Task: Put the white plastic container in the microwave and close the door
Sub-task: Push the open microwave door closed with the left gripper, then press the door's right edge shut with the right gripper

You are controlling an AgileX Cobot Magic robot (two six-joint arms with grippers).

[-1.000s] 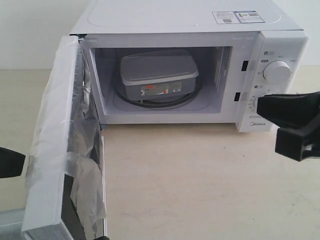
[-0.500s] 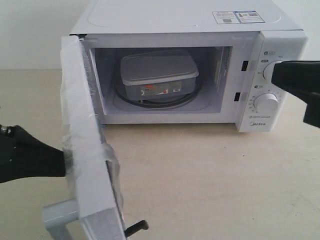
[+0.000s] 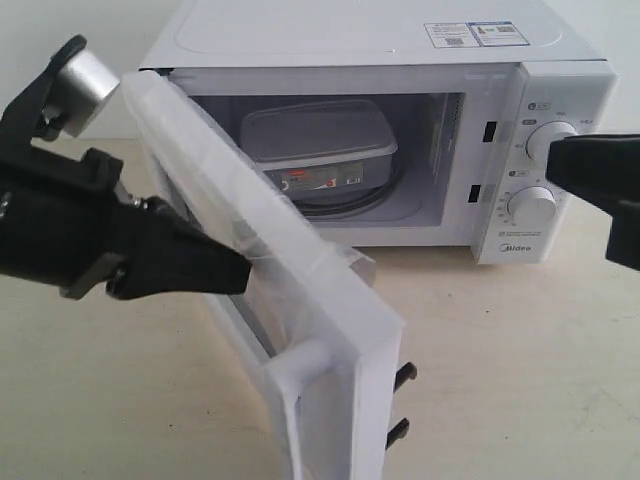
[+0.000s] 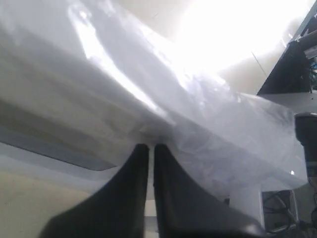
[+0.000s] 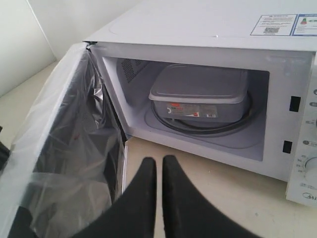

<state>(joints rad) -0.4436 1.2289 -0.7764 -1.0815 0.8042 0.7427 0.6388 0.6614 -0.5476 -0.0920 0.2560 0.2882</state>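
White container point(image 3: 318, 143): shallow translucent plastic box with a flat lid; we see it on the glass turntable point(image 5: 233, 140) inside the white boxy microwave point(image 3: 350, 40).
Door point(image 3: 310, 300): white, film-wrapped, half open.
Left tool point(image 3: 240, 272): fingers together, tip against the door's outer face, apart from the container.
Right tool point(image 5: 159, 162): clenched, empty, outside the cavity, facing the container.

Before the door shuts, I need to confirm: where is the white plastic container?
Exterior view: the white plastic container sits inside the microwave, on the turntable, left of the knob panel and behind the half-open door.
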